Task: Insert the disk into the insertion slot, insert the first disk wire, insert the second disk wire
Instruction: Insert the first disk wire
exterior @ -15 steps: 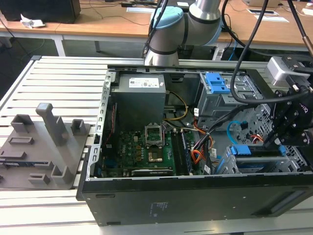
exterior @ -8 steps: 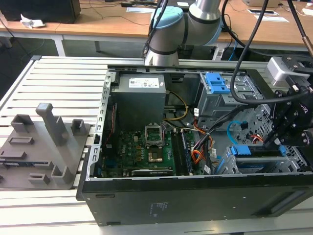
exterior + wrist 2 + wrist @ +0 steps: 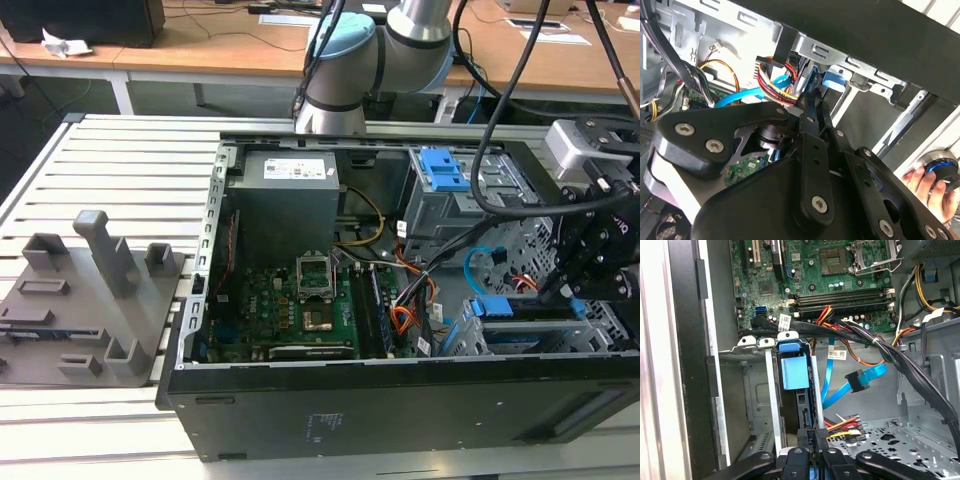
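The claw [image 3: 810,437] is clenched, its two fingers drawn tight together; I cannot tell whether they pinch anything. Straight ahead of its tips, the one disk [image 3: 794,372] stands edge-on in its blue frame, already down inside the slot [image 3: 757,395]. A single plug with red, yellow and orange wires [image 3: 840,426] sits just beside the fingertips. One flat blue cable [image 3: 860,380] hangs loose a little beyond, its black plug touching nothing.

From the exterior view, the claw [image 3: 565,290] hovers close over the disk [image 3: 525,310] at the computer case's [image 3: 400,400] corner. The second wrist view adds a person's hand [image 3: 922,182] resting on a round knob [image 3: 941,170] outside the case, well away from the claw [image 3: 812,100].
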Motion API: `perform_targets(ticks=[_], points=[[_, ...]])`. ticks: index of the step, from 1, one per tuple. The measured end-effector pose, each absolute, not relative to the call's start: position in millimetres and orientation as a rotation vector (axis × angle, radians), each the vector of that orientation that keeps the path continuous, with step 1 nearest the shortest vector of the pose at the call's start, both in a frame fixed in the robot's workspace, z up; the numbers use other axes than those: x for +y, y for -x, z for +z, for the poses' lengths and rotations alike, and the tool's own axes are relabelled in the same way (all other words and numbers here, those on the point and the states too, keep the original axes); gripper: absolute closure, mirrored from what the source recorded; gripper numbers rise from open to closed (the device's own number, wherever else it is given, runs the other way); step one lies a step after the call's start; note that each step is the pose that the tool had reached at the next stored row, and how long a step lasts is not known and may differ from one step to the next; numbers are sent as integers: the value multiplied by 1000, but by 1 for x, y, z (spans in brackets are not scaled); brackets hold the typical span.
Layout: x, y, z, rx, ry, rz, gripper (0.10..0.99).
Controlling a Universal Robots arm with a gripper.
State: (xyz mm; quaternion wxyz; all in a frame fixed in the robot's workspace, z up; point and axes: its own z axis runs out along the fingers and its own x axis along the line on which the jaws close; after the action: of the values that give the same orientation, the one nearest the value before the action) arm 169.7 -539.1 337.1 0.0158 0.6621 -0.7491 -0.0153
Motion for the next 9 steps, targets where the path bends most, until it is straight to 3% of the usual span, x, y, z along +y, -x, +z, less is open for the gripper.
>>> perform_targets(ticks=[9], points=[[-539,-170,333,-2330,-2060,-49,918]])
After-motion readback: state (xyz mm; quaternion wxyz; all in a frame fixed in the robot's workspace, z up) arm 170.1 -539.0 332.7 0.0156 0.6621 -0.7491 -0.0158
